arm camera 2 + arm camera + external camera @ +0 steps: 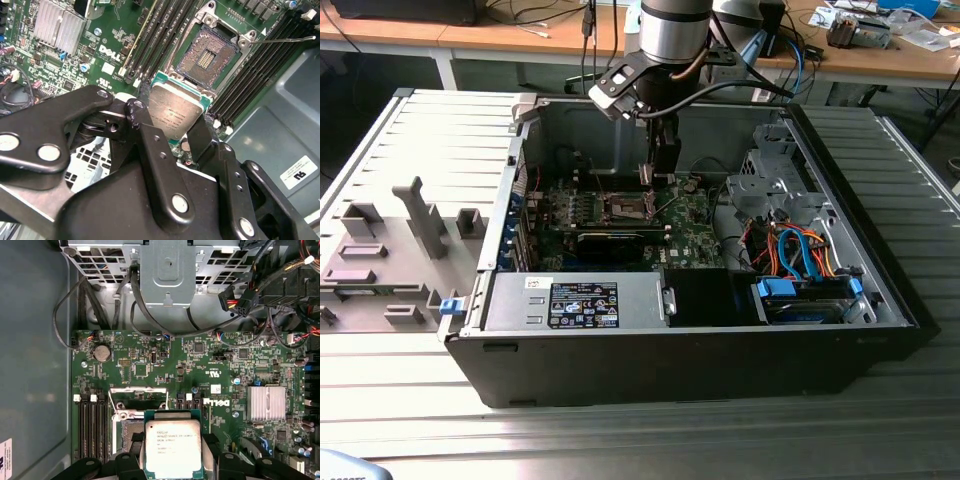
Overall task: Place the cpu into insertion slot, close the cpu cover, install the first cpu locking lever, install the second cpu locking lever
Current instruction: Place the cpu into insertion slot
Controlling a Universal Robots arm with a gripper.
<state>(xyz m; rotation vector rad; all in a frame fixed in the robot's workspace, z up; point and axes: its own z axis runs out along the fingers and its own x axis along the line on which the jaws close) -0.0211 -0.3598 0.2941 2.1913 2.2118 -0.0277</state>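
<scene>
My gripper (172, 131) is shut on the cpu (176, 111), a flat square chip with a grey metallic face and a green edge, held between two black fingers (150, 145). In the exterior view the gripper (658, 172) hangs inside the open computer case, just above the insertion slot (628, 208). In the second wrist view the insertion slot (207, 52) lies bare, with a silvery rim and a dark centre, just beyond the chip. In the first wrist view the cpu (172, 446) overlaps part of the slot (125, 432), and the cpu cover (138, 396) stands raised at its far side. A thin wire lever (287, 39) sticks out from a slot corner.
Long black memory slots (160, 30) flank the socket on both sides. A finned heatsink (266, 402) sits on the green board, a metal drive cage (167, 270) with cables beyond it. The case walls (520, 190) enclose the board. A grey fixture (415, 215) stands at the exterior view's left.
</scene>
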